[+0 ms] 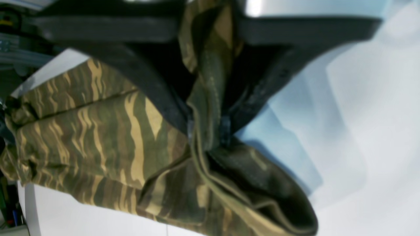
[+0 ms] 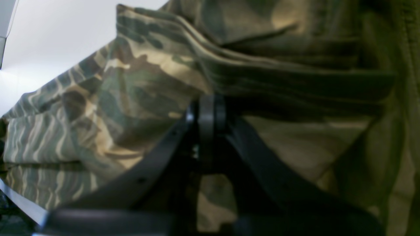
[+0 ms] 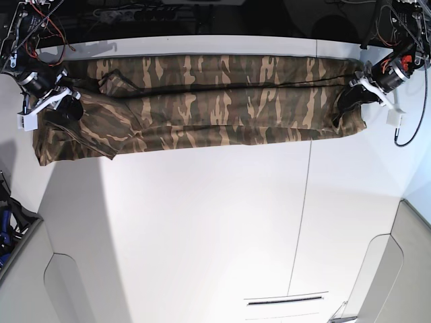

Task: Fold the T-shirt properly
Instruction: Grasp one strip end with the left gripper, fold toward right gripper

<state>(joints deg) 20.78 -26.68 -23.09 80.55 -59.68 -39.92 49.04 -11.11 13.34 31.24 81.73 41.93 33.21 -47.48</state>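
The camouflage trousers lie folded into a long strip across the far part of the white table (image 3: 202,229). At its right end my left gripper (image 3: 355,93) is shut on a bunched edge of the trousers; in the left wrist view the black fingers (image 1: 164,95) close on a strip of cloth at the left gripper (image 1: 206,129). At the strip's left end sits my right gripper (image 3: 62,106). In the right wrist view the right gripper (image 2: 207,108) has its tips together against stacked folds of the trousers.
A thin seam (image 3: 304,202) runs down the table right of centre. Cables and dark frame parts (image 3: 40,20) crowd the far edge behind the arms. Grey panels (image 3: 27,269) flank the table at both near corners, and a slot (image 3: 286,301) sits near the front edge.
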